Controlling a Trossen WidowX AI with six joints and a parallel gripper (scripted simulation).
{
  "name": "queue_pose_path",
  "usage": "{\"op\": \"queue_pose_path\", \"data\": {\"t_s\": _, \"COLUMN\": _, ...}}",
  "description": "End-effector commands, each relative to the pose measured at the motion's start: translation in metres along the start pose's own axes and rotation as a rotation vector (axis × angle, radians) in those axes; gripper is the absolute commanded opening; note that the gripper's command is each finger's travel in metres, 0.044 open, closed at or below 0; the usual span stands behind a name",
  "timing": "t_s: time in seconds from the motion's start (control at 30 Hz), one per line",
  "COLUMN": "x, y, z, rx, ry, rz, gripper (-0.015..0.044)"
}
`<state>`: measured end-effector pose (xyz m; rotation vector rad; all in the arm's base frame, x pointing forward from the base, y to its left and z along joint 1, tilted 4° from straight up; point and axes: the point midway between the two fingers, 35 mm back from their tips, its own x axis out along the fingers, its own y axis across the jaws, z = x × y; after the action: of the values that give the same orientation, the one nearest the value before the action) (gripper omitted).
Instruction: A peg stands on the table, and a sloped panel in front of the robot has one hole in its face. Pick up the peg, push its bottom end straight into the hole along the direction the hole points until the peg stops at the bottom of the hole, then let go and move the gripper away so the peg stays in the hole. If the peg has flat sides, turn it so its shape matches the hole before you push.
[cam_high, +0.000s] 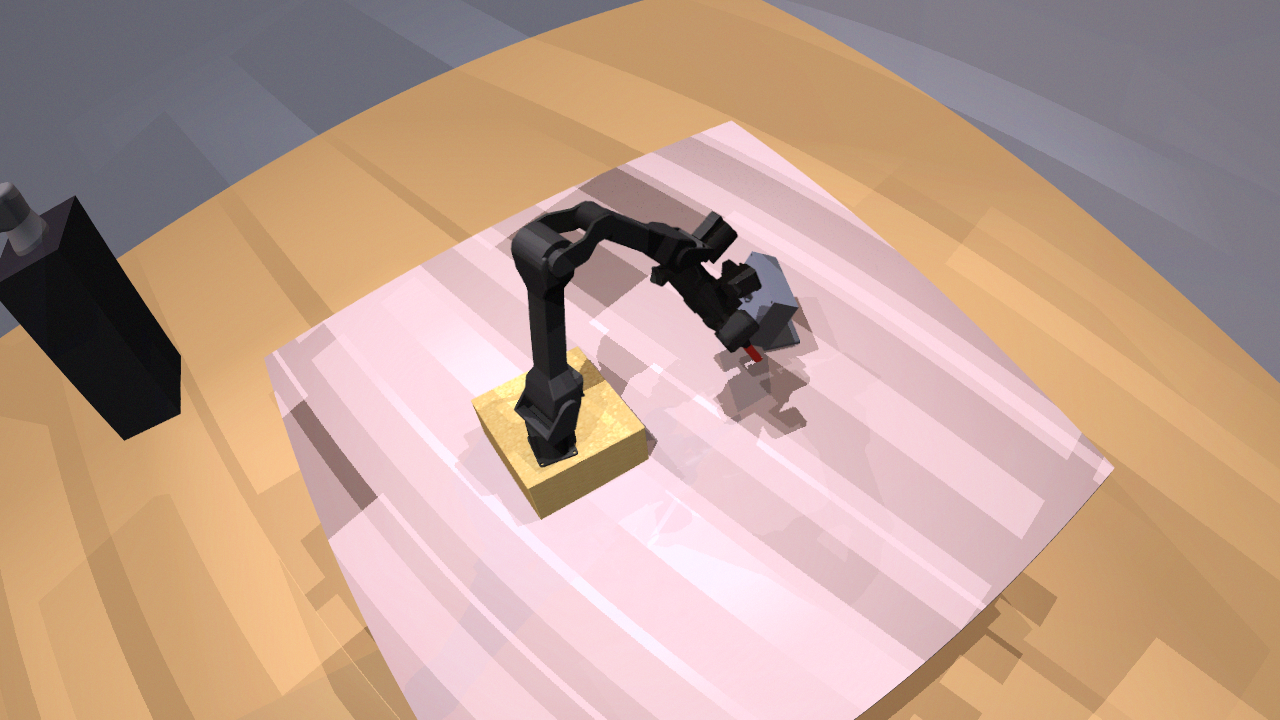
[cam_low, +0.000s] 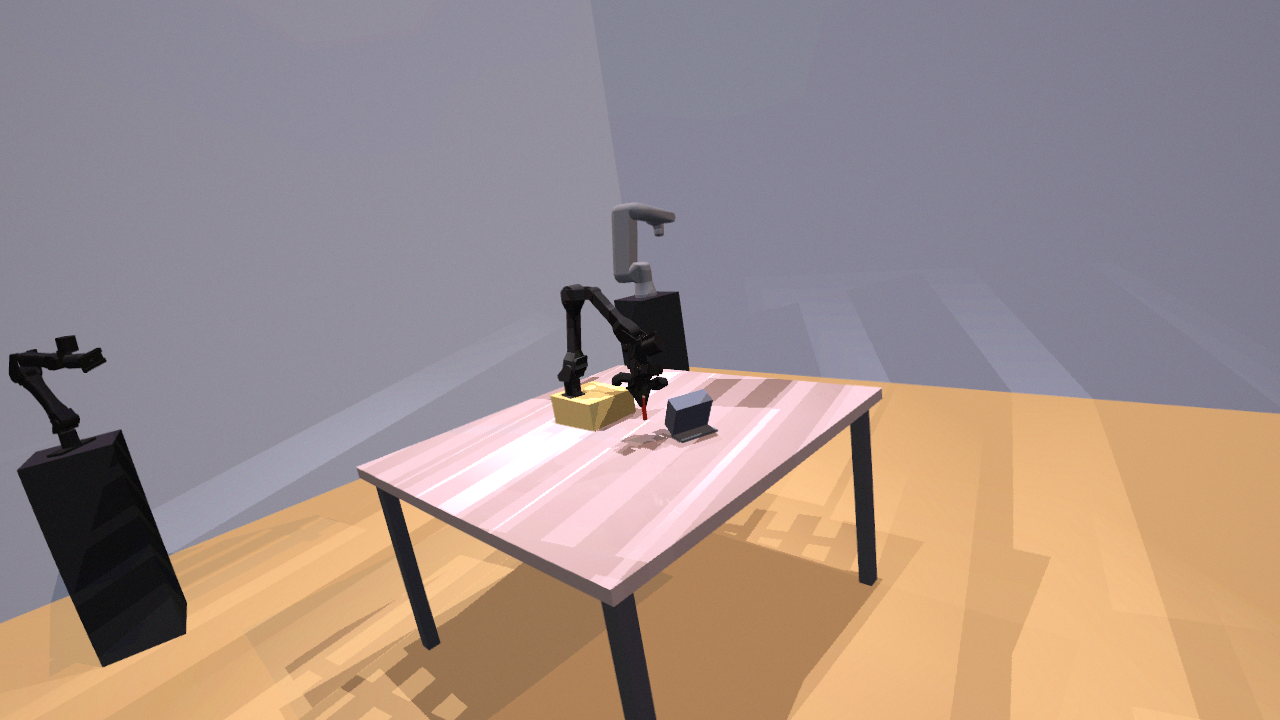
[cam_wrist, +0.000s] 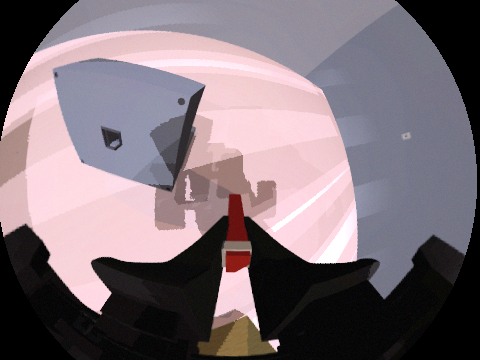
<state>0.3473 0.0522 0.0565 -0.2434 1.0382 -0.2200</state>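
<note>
A red peg (cam_high: 753, 353) (cam_low: 644, 410) (cam_wrist: 237, 220) with a pale band near its top is held between the fingers of my gripper (cam_high: 744, 340) (cam_low: 640, 398) (cam_wrist: 235, 220), which is shut on it. Its free end points down and away from the fingers, above the table. The blue-grey sloped panel (cam_high: 768, 282) (cam_low: 688, 414) (cam_wrist: 135, 110) stands apart from the peg, at upper left in the wrist view. Its face shows one dark, flat-sided, angular hole (cam_wrist: 112, 138). The hole is not visible in the top and exterior views.
The arm stands on a yellow block (cam_high: 586, 483) (cam_low: 577, 412) on the pink table (cam_high: 805, 573) (cam_low: 554, 501). Small dark dots (cam_wrist: 181, 101) mark the panel's corners. Away from the table, another black arm (cam_low: 53, 360) and a grey arm (cam_low: 624, 241) stand on dark pedestals.
</note>
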Motion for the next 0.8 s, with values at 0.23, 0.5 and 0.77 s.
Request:
{"op": "queue_pose_path", "data": {"t_s": 0.23, "x": -0.006, "y": 0.012, "z": 0.000, "rx": 0.027, "ry": -0.054, "rz": -0.011, "gripper": 0.0000}}
{"op": "queue_pose_path", "data": {"t_s": 0.5, "x": -0.011, "y": 0.021, "z": 0.000, "rx": 0.047, "ry": -0.094, "rz": -0.013, "gripper": 0.0000}}
{"op": "queue_pose_path", "data": {"t_s": 0.77, "x": -0.016, "y": 0.030, "z": 0.000, "rx": 0.068, "ry": -0.133, "rz": -0.013, "gripper": 0.0000}}
